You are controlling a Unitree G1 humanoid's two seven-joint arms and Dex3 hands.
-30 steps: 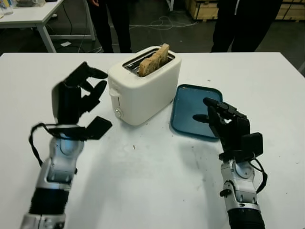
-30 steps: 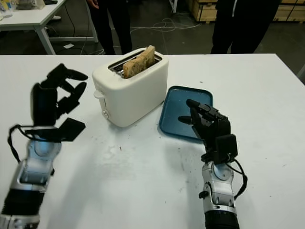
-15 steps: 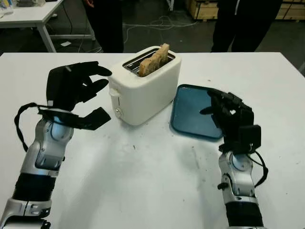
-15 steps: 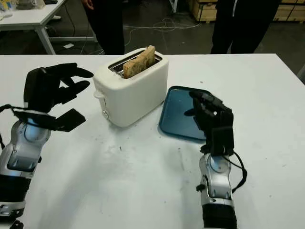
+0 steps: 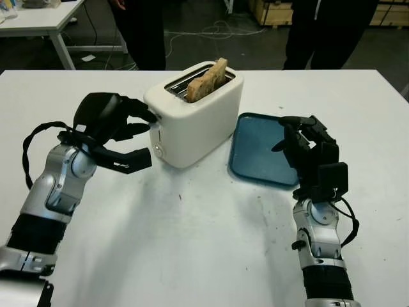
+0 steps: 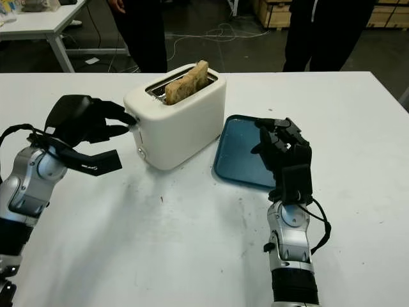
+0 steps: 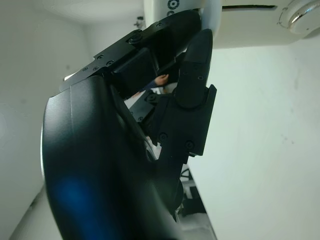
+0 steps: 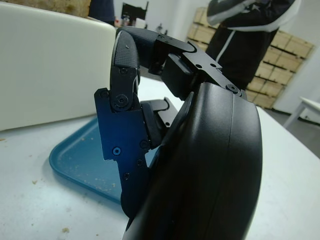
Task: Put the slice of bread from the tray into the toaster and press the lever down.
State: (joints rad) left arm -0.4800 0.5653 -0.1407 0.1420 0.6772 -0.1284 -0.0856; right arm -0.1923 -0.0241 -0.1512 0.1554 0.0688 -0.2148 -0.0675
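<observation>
A white toaster point(image 5: 195, 121) stands on the white counter point(image 5: 204, 243), a little beyond its middle, turned at an angle so that its narrow end with the lever point(image 5: 153, 125) and a round knob point(image 5: 158, 151) faces toward 8 o'clock. The slice of bread point(image 5: 207, 80) sits upright in the slot, its upper part sticking out above the top of the toaster; the lever is high on the end face, not pressed down.

The left hand point(image 5: 108, 121) is at 9 o'clock of the toaster, raised off the counter, its curled fingers point(image 5: 142, 116) reaching to the lever end with the tips at or on the lever. From the left wrist view the fingers point(image 7: 195, 70) end right at the toaster's white shell beside the knob point(image 7: 300, 15); they pinch nothing, and whether they actually press the lever I cannot tell.

A blue tray point(image 5: 255, 148) lies flat on the counter at 3 o'clock of the toaster, just beside it. The right hand point(image 5: 308, 150) is held about level above the near right edge of the tray, its fingers point(image 8: 125, 85) bent inward and holding nothing.

Beyond the far edge of the counter two people in dark clothes point(image 5: 144, 32) stand on the floor, and the corner of another white table point(image 5: 45, 22) shows at 11 o'clock.
</observation>
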